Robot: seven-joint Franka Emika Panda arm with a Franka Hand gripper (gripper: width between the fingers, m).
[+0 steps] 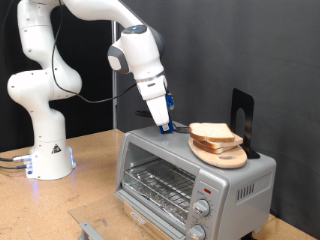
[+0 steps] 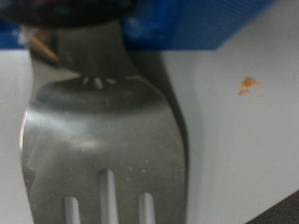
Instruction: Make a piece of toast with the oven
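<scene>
The silver toaster oven (image 1: 185, 180) stands on the wooden table at the exterior view's lower right. Its wire rack shows through the open front. Two pale bread slices (image 1: 212, 133) with tan crusts lie overlapping on a round wooden board (image 1: 222, 155) on the oven's top. I cannot tell which slice is the piece of toast. My gripper (image 1: 164, 124) points down onto the oven's top just left of the bread, with a blue part (image 1: 170, 101) beside it. The wrist view is filled by a slotted metal spatula blade (image 2: 103, 140) under a blue part (image 2: 201, 23), lying on the pale oven top.
A black stand (image 1: 243, 118) rises behind the board at the oven's right rear. The robot's white base (image 1: 45, 150) stands at the exterior view's left. The oven's glass door is lowered in front of the oven. A small crumb (image 2: 247, 84) lies on the oven top.
</scene>
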